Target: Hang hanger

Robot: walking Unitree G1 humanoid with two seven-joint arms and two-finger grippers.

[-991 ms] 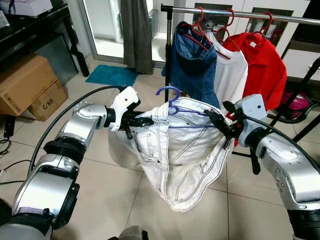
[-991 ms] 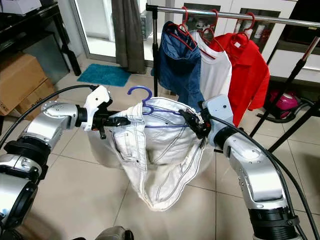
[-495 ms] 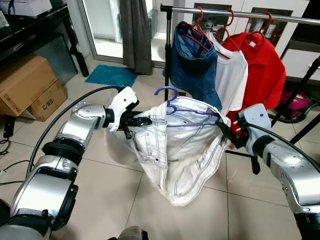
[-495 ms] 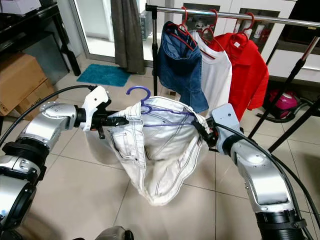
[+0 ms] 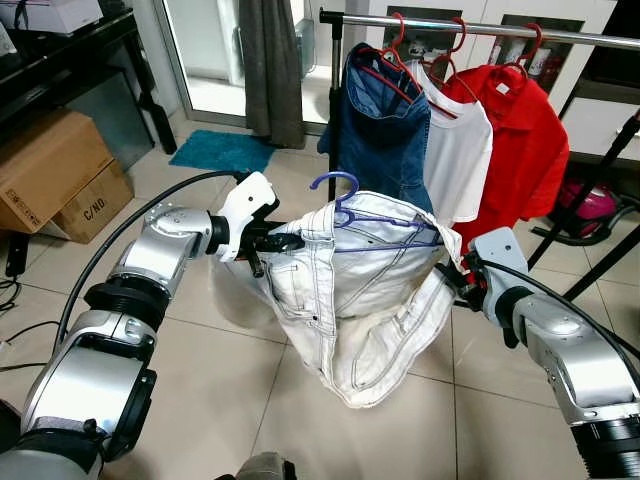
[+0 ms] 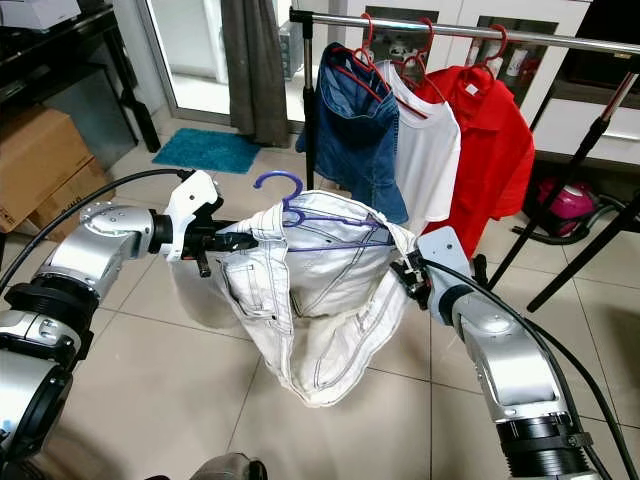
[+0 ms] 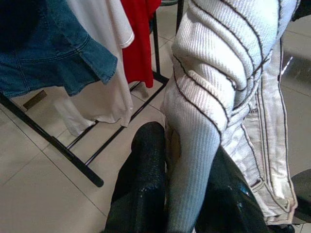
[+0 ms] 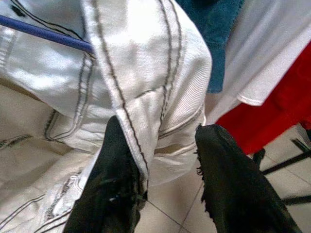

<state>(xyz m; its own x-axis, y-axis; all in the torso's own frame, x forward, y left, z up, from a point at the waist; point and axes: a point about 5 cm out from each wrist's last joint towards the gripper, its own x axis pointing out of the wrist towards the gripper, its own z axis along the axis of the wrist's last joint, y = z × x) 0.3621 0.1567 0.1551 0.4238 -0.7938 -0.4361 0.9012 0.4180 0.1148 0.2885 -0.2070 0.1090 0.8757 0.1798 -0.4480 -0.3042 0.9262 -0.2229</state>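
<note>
Beige floor tiles point(image 5: 200, 380) spread beneath a clothes rack point(image 5: 480, 25) at the upper right of the frame, where red hangers carry a blue denim garment point(image 5: 385, 125), a white T-shirt point(image 5: 462, 150) and a red shirt point(image 5: 525, 140). Cardboard boxes point(image 5: 55, 170) sit at the left edge, with a teal mat point(image 5: 222, 150) beyond them near a grey curtain point(image 5: 272, 65). At centre, a white denim garment point(image 5: 365, 290) sags from a blue hanger point(image 5: 345, 205), its hook upright just in front of the rack and not on the rail. The left gripper point(image 5: 280, 242) is clenched on the garment's left edge, with a fold of fabric pinched between its black fingers point(image 7: 146, 184) in the wrist view. The right gripper point(image 5: 456, 282) sits at the garment's right edge, its fingers point(image 8: 112, 189) spread around a seam; whether they grip the cloth cannot be told.
</note>
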